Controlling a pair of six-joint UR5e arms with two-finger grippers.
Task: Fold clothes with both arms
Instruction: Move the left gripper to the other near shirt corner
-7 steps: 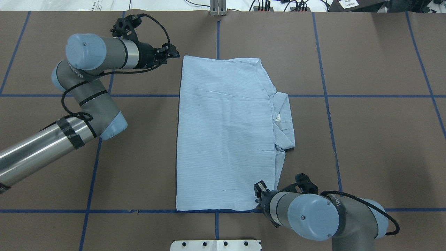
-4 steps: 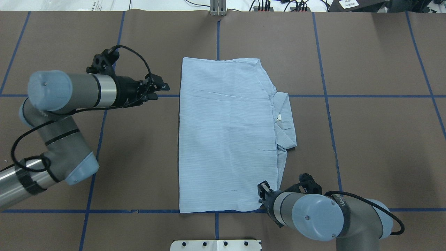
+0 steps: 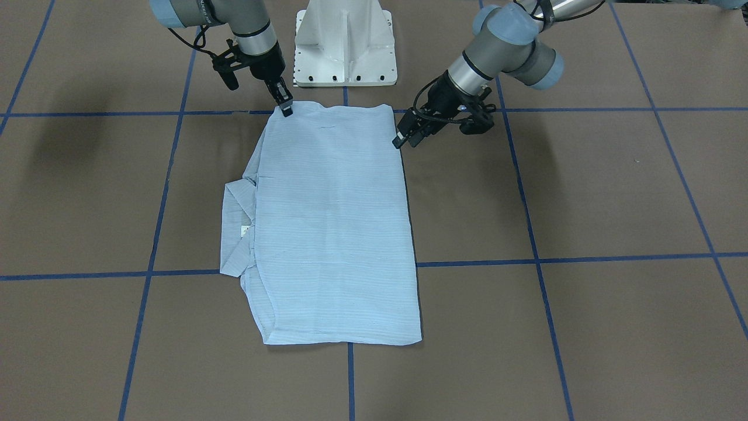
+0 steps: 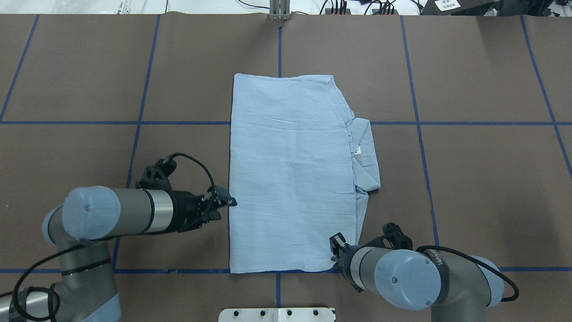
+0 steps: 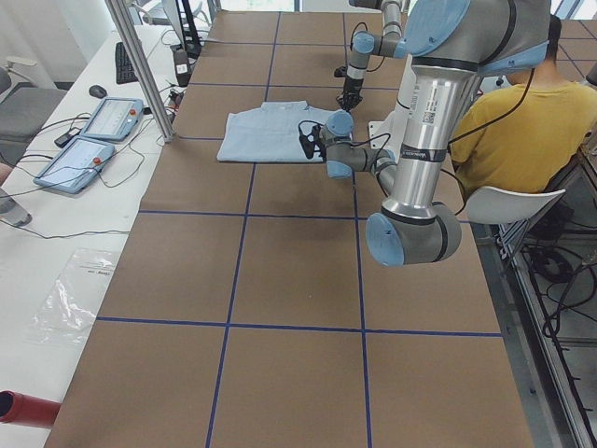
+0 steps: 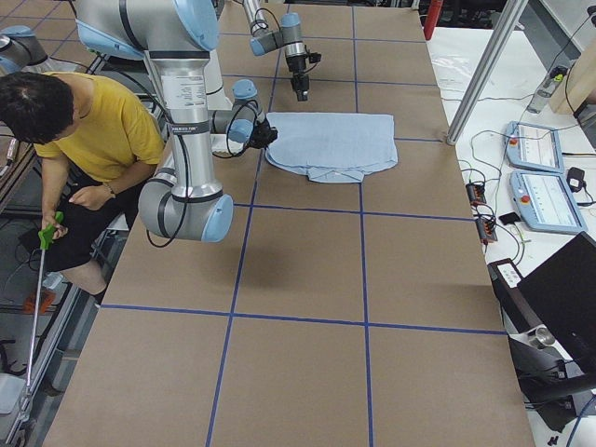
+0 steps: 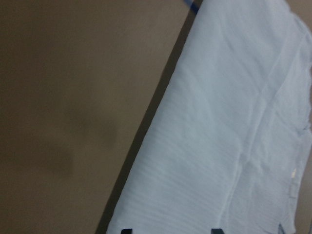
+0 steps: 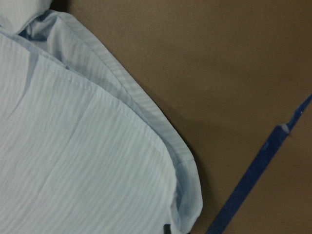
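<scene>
Soft, thin and light, likely to droop and slip: best pinched at the near corners. Pale-blue pinstriped shirt (image 4: 290, 170) folded into a flat rectangle mid-desk (image 4: 469, 179), collar poking out one side. Left gripper (image 4: 225, 205) spread open, empty, just beside its edge; right gripper (image 4: 333, 248) at a near corner, most likely holding it.

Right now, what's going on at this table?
A thin light-blue pinstriped shirt lies flat on the brown gridded table. It is already folded into a long rectangle, with its collar poking out on one side. The left tool is open at the shirt's long edge, towards the robot's end. The right tool is at the near corner on the collar side; it most likely grips the cloth. No part of the shirt is lifted.
</scene>
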